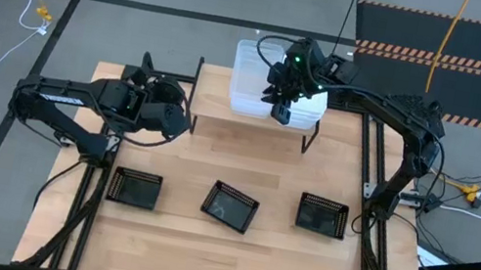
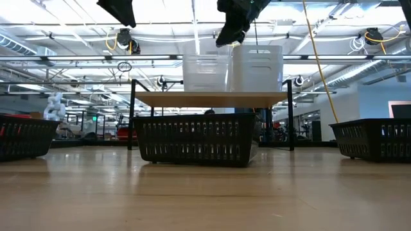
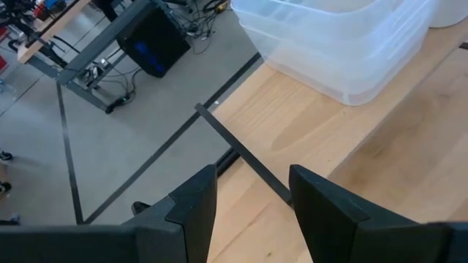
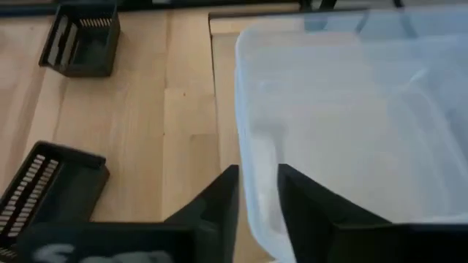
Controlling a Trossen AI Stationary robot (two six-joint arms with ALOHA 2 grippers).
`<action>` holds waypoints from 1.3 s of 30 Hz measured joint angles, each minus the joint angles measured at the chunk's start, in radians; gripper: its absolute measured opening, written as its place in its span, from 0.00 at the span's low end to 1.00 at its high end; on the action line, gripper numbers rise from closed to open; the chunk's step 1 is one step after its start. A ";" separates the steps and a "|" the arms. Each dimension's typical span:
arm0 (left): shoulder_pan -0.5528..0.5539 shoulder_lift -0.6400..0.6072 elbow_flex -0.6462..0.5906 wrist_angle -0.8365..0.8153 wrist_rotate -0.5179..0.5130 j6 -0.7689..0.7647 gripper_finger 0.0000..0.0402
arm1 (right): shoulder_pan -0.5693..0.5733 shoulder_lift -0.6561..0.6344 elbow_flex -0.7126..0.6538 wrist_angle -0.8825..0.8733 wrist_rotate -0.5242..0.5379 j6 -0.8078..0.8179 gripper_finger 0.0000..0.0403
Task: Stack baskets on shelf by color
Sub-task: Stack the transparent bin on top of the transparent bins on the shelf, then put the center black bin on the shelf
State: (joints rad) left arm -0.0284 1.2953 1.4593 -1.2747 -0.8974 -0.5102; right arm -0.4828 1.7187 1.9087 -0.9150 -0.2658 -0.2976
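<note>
From where I'm standing, the right pincer (image 1: 282,113) is hanging over the shelf (image 1: 210,110), its fingers hovering above the top clear basket (image 1: 304,102); the gap between them is narrow and they are opening, holding nothing. Beside it, touching or almost, the white baskets are sitting nested in a stack on the same plank. The left pincer (image 3: 248,212) is waiting above the shelf's left end, fingers parted and holding nothing. Three black mesh baskets are lying on the counter (image 1: 228,262) in a row in front: one left (image 1: 135,188), one middle (image 1: 230,206), slightly turned, and one right (image 1: 322,215).

These bins are looking light and thin-walled. The plastic ones are probably smooth and a little flexible, so a pinch on the rim midway along a wall seems the sensible hold. The mesh ones should be stiffer and less slippery, and the same rim grasp should serve.
</note>
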 joint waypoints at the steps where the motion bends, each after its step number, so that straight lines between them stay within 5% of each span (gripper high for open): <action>1: 0.000 0.000 0.000 0.000 0.000 -0.005 0.44 | 0.000 -0.007 0.000 0.011 0.000 0.000 0.27; 10: -0.074 -0.001 -0.026 0.036 0.014 -0.083 0.44 | 0.097 -0.222 -0.052 -0.032 -0.003 -0.080 0.39; 14: -0.151 0.002 -0.148 0.185 0.017 -0.104 0.44 | 0.269 -0.348 -0.289 -0.002 -0.053 -0.155 0.38; 19: -0.222 0.000 -0.304 0.369 0.018 -0.196 0.44 | 0.502 -0.410 -0.695 0.351 -0.052 -0.140 0.39; 23: -0.261 0.001 -0.382 0.439 0.017 -0.290 0.44 | 0.608 -0.361 -0.866 0.541 -0.049 -0.117 0.40; 28: -0.280 0.000 -0.402 0.435 0.016 -0.326 0.43 | 0.643 -0.258 -0.907 0.597 0.003 -0.135 0.43; 39: -0.168 -0.029 -0.524 0.523 0.012 -0.036 0.43 | 0.633 0.011 -0.886 0.719 0.062 -0.249 0.58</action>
State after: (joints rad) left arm -0.1961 1.2662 0.9350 -0.7518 -0.8856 -0.5459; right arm 0.1500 1.7295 1.0222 -0.1965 -0.2037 -0.5469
